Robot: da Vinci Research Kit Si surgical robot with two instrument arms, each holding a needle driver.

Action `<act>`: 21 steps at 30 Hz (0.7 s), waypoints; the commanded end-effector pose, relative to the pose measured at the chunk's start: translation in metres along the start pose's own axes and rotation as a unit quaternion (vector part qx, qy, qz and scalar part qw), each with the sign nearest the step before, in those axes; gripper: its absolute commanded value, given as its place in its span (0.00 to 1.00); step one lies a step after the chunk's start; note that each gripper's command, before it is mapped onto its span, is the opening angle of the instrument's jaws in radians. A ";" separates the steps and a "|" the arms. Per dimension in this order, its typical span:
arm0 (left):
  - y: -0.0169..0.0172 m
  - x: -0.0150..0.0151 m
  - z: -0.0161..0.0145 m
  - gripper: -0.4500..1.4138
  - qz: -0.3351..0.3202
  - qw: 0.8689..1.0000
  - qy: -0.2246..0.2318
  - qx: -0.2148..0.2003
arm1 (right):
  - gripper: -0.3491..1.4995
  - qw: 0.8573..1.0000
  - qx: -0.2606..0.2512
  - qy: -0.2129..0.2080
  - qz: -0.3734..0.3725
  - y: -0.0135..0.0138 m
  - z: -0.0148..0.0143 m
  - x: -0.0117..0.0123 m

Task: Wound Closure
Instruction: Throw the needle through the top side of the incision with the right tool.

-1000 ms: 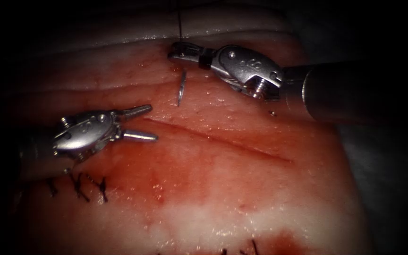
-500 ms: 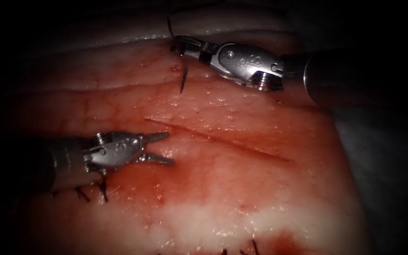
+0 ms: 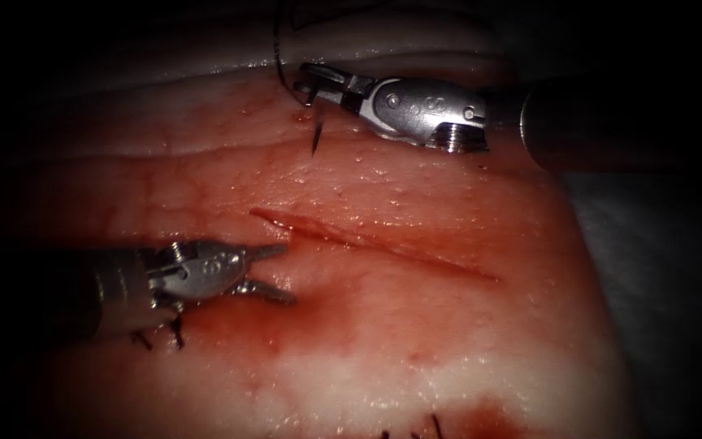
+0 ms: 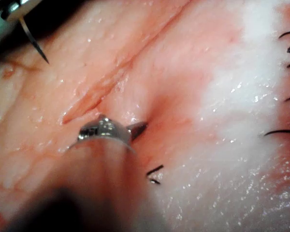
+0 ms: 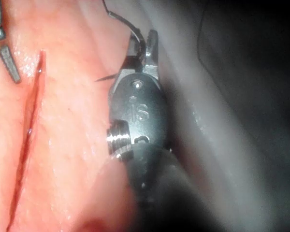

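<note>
Steel of the left tool (image 3: 274, 272) is seen at the lower left of the endoscope view, lying low over the tissue (image 3: 416, 325) just below the left end of the cut (image 3: 367, 238). Its fingers (image 3: 268, 252) are spread apart and nothing is held between them; the upper finger points toward the left end of the cut, the lower one is laid against the reddened surface. Short dark stitch ends (image 3: 174, 332) are seen just beneath this tool, and in the left wrist view two such ends (image 4: 153, 171) lie beside its tip (image 4: 135, 129), with more dark thread ends (image 4: 285, 131) well apart across the pale band of tissue. Red fluid (image 3: 229, 321) is spread over the tissue around and below the left tool.

Toward the centre, the cut is seen as a narrow slanted line running down to the right, unclosed along the length that shows.

Above the cut, at the upper centre of the endoscope view, the needle (image 3: 317, 134) is held by the right tool (image 3: 312, 81), whose fingers (image 3: 327, 77) are clamped on it near its thread end. The needle hangs with its point downward, clear of the tissue and well apart from the cut. Dark thread (image 3: 279, 57) is seen rising from the clamped end and curving up toward the top of the frame. In the right wrist view the fingers (image 5: 150, 48) are closed on the needle (image 5: 106, 77), its point showing beside the tool's body over the tissue.
</note>
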 end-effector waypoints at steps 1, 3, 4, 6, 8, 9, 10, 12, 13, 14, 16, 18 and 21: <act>-0.0001 0.0001 0.0006 0.44 0.000 1.000 0.001 0.000 | 0.00 1.000 0.001 0.002 -0.004 -0.0003 0.0011 -0.0005; -0.0001 0.0001 0.0006 0.45 0.000 1.000 0.001 0.000 | 0.00 1.000 0.001 0.001 -0.012 -0.0005 0.0011 -0.0008; 0.0000 0.0001 0.0005 0.45 0.000 1.000 0.001 -0.002 | 0.00 1.000 0.001 0.001 -0.013 -0.0005 0.0011 -0.0009; 0.0000 0.0001 0.0005 0.45 0.000 1.000 0.002 -0.003 | 0.00 1.000 0.000 0.001 -0.016 -0.0004 0.0011 -0.0010; 0.0001 0.0001 0.0005 0.46 0.000 1.000 0.002 -0.003 | 0.00 1.000 0.000 0.001 -0.017 -0.0005 0.0011 -0.0012; 0.0001 0.0002 0.0004 0.46 0.000 1.000 0.002 -0.003 | 0.00 1.000 0.000 0.001 -0.021 -0.0005 0.0011 -0.0013; 0.0002 0.0002 0.0004 0.47 0.000 1.000 0.002 -0.003 | 0.00 1.000 0.000 0.001 -0.021 -0.0005 0.0011 -0.0014; 0.0002 0.0003 0.0002 0.47 -0.001 1.000 0.002 -0.004 | 0.00 1.000 0.000 0.002 -0.025 -0.0006 0.0011 -0.0015; 0.0002 0.0003 0.0001 0.47 -0.001 1.000 0.002 -0.005 | 0.00 1.000 0.000 0.002 -0.026 -0.0006 0.0011 -0.0016; 0.0002 0.0004 0.0001 0.47 -0.001 1.000 0.002 -0.005 | 0.00 1.000 0.000 0.002 -0.029 -0.0006 0.0010 -0.0017; 0.0002 0.0005 -0.0001 0.47 -0.002 1.000 0.002 -0.005 | 0.00 0.999 0.001 0.001 -0.032 -0.0006 0.0011 -0.0018; 0.0003 0.0006 -0.0001 0.47 -0.002 1.000 0.002 -0.005 | 0.00 0.999 0.001 0.002 -0.036 -0.0007 0.0011 -0.0018; 0.0004 0.0007 -0.0002 0.47 -0.003 1.000 0.002 -0.005 | 0.00 0.999 0.001 0.003 -0.049 -0.0009 0.0010 -0.0019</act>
